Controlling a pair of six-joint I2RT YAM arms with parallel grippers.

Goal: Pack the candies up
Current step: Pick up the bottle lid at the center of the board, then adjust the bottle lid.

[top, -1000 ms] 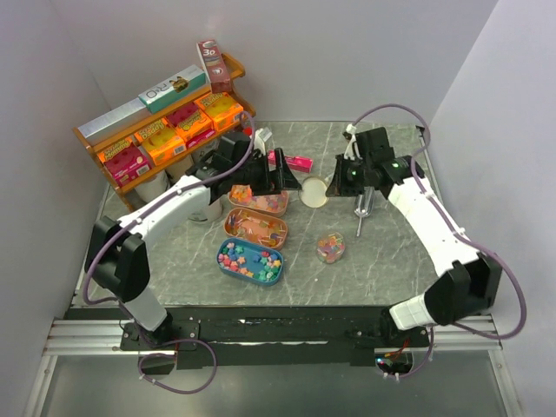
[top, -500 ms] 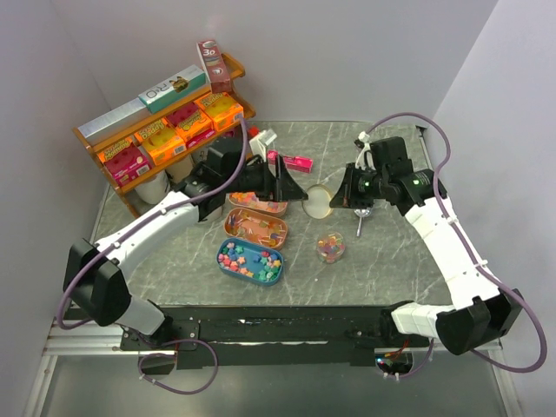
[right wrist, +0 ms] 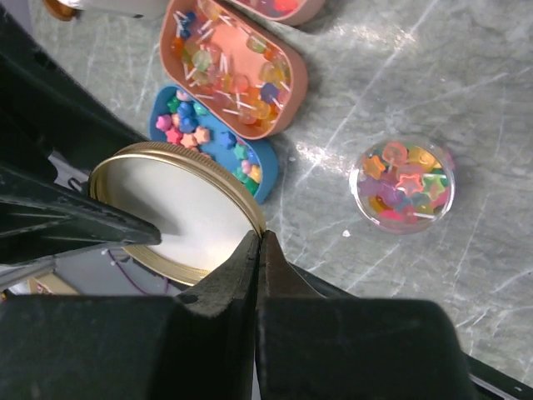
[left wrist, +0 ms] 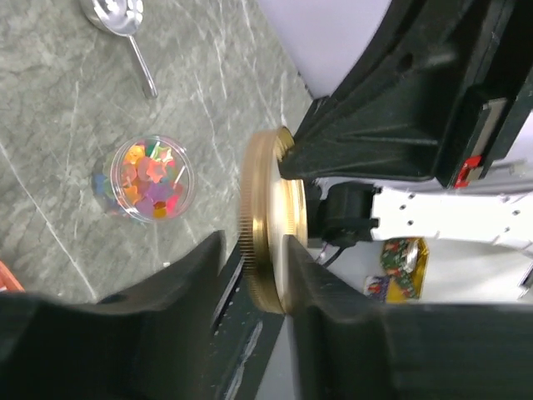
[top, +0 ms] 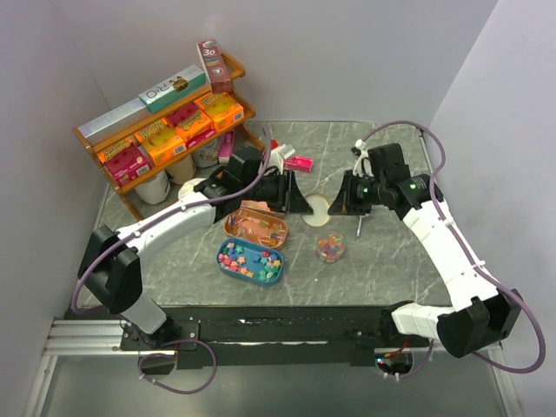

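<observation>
nearly packed: lid being passed above the filled jar

candies (right wrist: 402,185) for this pack sit in a small clear jar (right wrist: 358,190), mixed colours, about to the brim by the look. jar stands upright and open on the bench (top: 391,261), no hand touching it. the gold lid (right wrist: 179,212) is up in the air just beside the jar, tilted on edge, white liner facing the right wrist camera.

right hand (right wrist: 260,246): fingers pressed together right at the lid's rim, seems to nip the thin rim wall. left hand (left wrist: 258,246): fingers lie against both flat sides of the lid, pinching it across its thickness as far as the left wrist view shows.

step, my read: filling done, lid handover between the arms, capping not yet started. next move calls for one hand letting go so the other has sole hold, then the lid turned flat with its open side down, centred over the jar mouth and twisted on. the jar is light and unheld, so it could spin or skid.

further out: blue tray (top: 222,261) of star sweets and pink tray (right wrist: 300,87) of lollipops near the jar, metal scoop (left wrist: 117,15) lying on the bench.
</observation>
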